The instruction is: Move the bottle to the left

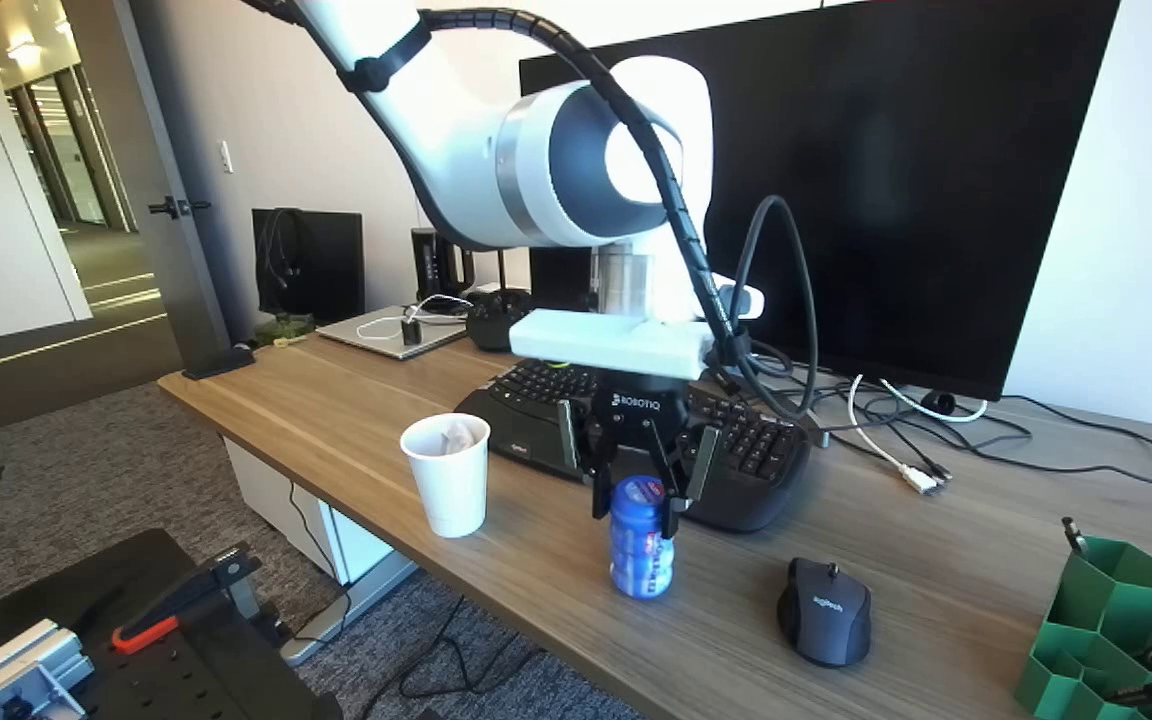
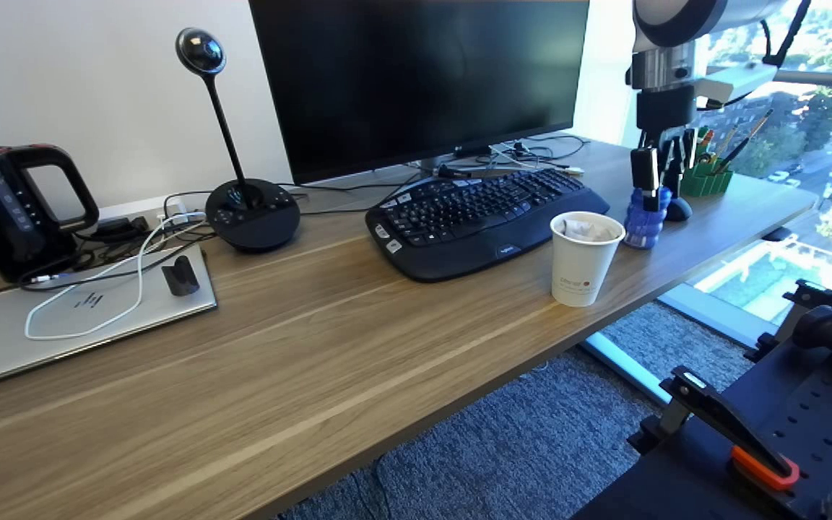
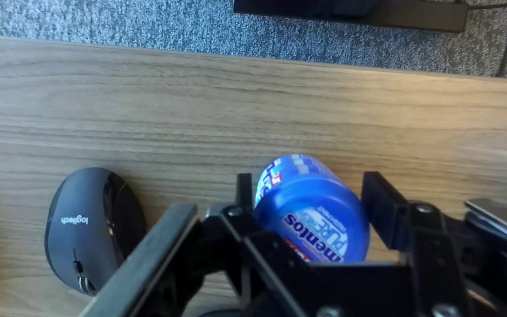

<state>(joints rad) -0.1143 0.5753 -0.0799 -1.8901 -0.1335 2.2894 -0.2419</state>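
The blue bottle (image 1: 642, 562), with white and red print, stands upright on the desk beside the keyboard. My gripper (image 1: 636, 524) has come down over its cap from above, one finger on each side. In the wrist view the round blue cap of the bottle (image 3: 319, 198) sits between the two dark pads, which are still closing, so the gripper (image 3: 309, 193) is not yet shut on it. An exterior view shows the bottle (image 2: 641, 230) partly covered by the near finger (image 2: 646, 173); the far finger is mostly hidden.
A white paper cup (image 1: 454, 480) stands near the desk's front edge, beside the bottle. Behind is a black keyboard (image 2: 481, 224). A mouse (image 1: 825, 612) and a green pen holder (image 1: 1086, 610) lie on the opposite side. A monitor (image 2: 423, 79) stands at the back.
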